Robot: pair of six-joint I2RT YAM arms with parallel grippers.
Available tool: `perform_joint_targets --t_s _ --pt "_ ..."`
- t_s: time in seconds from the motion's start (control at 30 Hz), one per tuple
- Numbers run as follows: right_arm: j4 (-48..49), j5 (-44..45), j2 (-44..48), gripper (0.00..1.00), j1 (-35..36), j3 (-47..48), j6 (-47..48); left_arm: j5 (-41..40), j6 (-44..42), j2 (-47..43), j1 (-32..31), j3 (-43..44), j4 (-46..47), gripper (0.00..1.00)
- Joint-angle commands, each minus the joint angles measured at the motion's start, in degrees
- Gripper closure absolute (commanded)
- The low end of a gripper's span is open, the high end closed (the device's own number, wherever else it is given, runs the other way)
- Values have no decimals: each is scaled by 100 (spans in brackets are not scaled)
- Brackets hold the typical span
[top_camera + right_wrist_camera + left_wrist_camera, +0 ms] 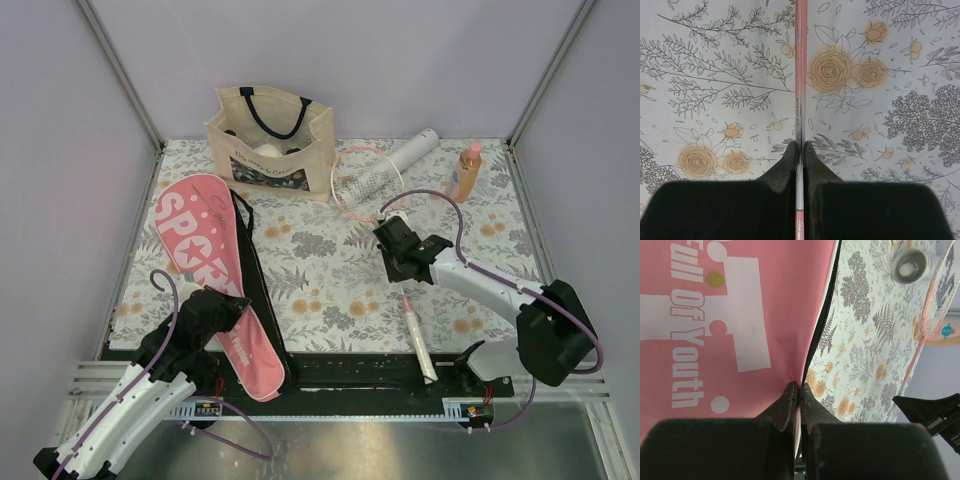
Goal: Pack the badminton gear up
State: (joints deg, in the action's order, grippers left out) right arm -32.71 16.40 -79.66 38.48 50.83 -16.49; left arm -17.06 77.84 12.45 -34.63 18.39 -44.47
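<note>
Left gripper (798, 390) pinched tight on the case (730, 340) edge by the zip, case lying flat at the table's (330, 280) left. Right gripper (800, 147) clamped on the racket (800, 75) shaft, mid-table. Its head sits between tote (270, 140) and tube (412, 152), handle pointing to the near edge.

Pale lilac walls (400, 60) enclose a floral-patterned table (330, 280) with metal corner posts (120, 70).
</note>
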Motion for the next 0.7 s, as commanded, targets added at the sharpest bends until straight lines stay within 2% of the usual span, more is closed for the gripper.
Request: perform_joint_targets --t_s 0.0,0.23,0.47,0.67 --pt "-60 442 520 100 -25 322 -73 -122 3 -102 -8 314 176 100" --pt "150 1215 698 100 -25 331 -302 -122 38 -190 -8 323 131 100" --pt "712 1795 776 100 -34 340 119 -131 29 -181 -8 384 105 100" --pt "1134 1972 1276 100 -33 340 506 -140 47 -164 -8 393 105 100"
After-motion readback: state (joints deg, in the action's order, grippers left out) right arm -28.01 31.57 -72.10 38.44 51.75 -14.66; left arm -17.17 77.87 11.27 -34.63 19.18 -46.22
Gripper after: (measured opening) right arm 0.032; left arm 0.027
